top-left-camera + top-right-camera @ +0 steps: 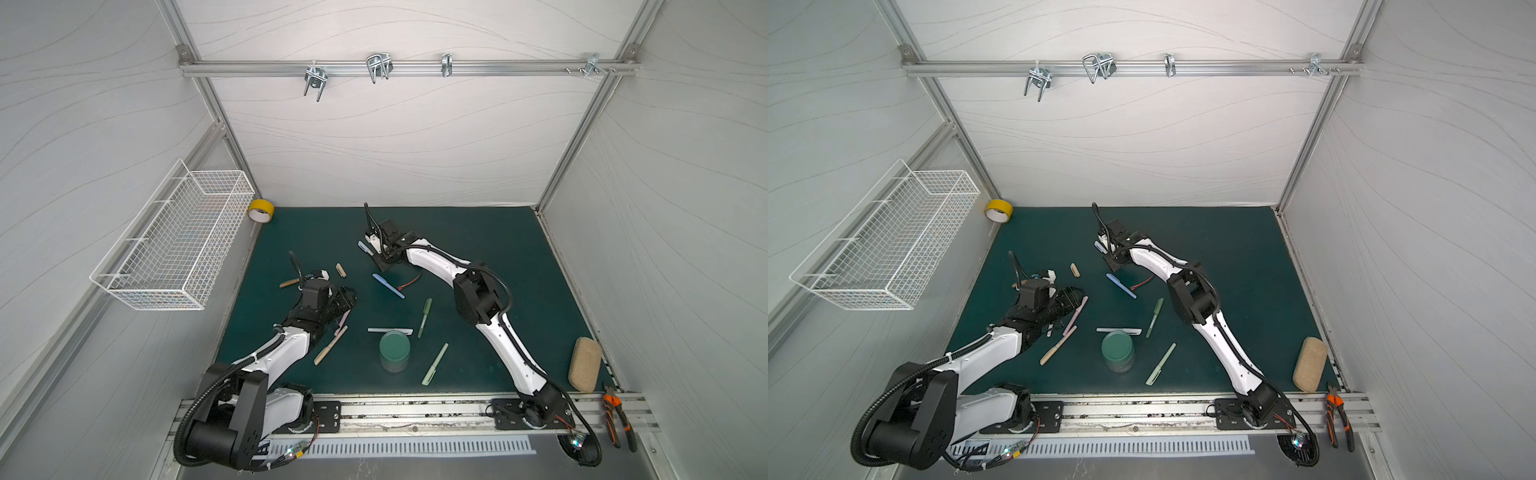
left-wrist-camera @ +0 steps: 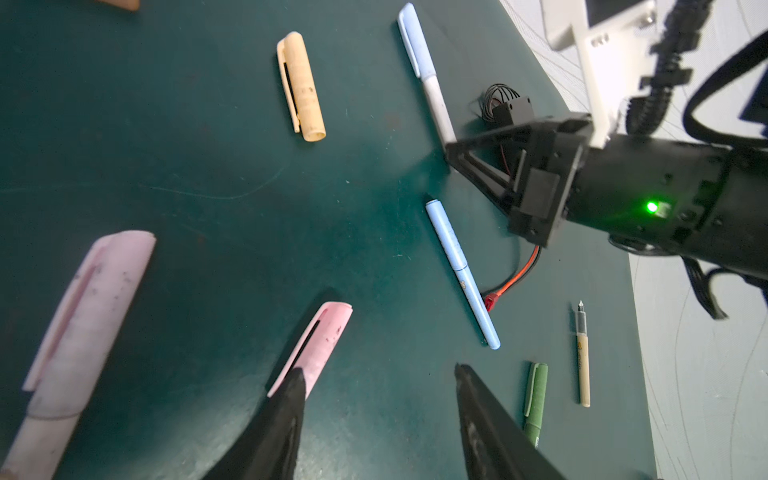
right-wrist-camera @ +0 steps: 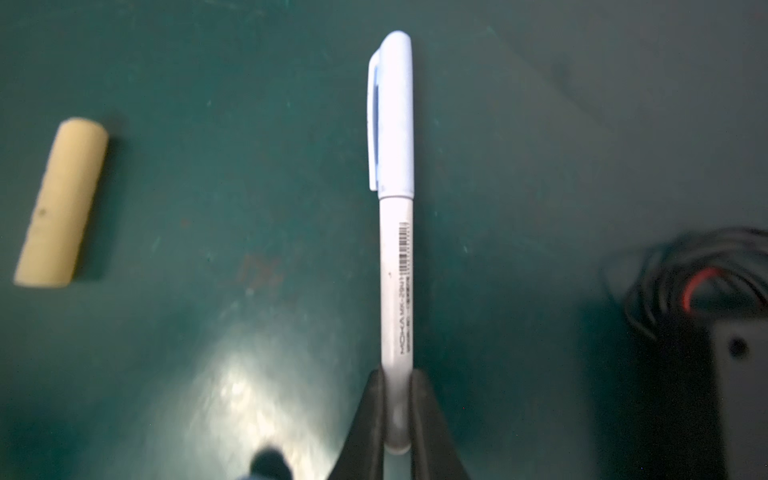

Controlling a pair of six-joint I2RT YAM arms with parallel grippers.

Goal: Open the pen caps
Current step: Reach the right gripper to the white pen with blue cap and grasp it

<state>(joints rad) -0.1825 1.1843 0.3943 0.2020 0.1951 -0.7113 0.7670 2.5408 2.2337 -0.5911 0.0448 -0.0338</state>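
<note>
My right gripper [image 3: 397, 376] is shut on the tail of a white pen [image 3: 395, 266] whose pale blue cap [image 3: 392, 112] is still on; in both top views it sits low over the mat's back middle [image 1: 368, 249] [image 1: 1101, 248]. My left gripper [image 2: 379, 372] stands open and empty above the mat [image 1: 347, 296], with one finger beside a capped pink pen [image 2: 322, 340]. A second pink pen [image 2: 79, 332] lies close by. A loose tan cap [image 1: 340, 269] [image 2: 300, 85] and a capped blue pen [image 1: 388, 285] [image 2: 461, 274] lie between the arms.
Green pens [image 1: 424, 317] [image 1: 434, 364], a white pen [image 1: 390, 330], a tan pen [image 1: 330, 345] and a green jar [image 1: 395, 351] lie at the front. A black battery pack [image 2: 509, 110] sits by the right gripper. Wire basket [image 1: 174, 245], yellow tape [image 1: 261, 210] and pliers [image 1: 619, 415] line the edges.
</note>
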